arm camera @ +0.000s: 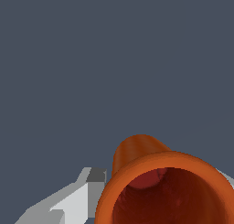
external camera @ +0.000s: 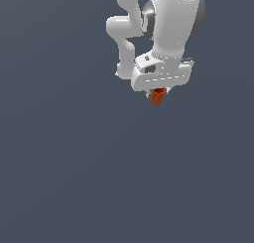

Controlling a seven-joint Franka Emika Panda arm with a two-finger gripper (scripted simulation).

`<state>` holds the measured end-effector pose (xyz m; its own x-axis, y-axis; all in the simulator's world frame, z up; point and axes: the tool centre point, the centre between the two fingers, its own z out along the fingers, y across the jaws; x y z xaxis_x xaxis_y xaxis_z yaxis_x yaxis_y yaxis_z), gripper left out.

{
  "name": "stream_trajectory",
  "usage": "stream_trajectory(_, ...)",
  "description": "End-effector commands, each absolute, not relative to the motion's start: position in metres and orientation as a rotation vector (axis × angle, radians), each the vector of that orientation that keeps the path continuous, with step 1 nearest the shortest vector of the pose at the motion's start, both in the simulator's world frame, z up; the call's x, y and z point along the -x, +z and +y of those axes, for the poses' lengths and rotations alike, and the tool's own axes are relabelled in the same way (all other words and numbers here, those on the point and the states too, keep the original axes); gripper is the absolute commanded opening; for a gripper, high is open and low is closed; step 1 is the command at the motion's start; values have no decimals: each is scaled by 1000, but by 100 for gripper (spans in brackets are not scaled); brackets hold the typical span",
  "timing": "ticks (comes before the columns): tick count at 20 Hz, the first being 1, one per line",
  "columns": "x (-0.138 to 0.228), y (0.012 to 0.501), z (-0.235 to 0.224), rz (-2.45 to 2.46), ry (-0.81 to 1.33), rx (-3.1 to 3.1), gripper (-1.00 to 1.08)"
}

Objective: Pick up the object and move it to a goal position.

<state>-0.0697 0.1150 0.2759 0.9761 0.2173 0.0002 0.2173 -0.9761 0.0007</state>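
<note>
Step in hand, judged: carry phase.

- Orange-red cup sits directly under white gripper, protruding below palm in exterior view.
- Wrist view: cup fills lower frame, hollow mouth toward camera; one grey finger touching its side, second finger barely visible at frame edge.
- Gripper wide open, fingers on either side of cup.
- Goal marker: not visible in either view.
- Hold clamp force constant; translate smoothly, no wrist rotation.
- Thin, round wall: slip risk under jerk.
- Release only at goal.
</note>
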Motion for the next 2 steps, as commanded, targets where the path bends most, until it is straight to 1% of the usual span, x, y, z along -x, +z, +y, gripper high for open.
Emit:
stream_trajectory(1, 72, 280, 116, 343, 0, -3122, -100)
stream_trajectory(2, 72, 280, 116, 343, 0, -3122, -100)
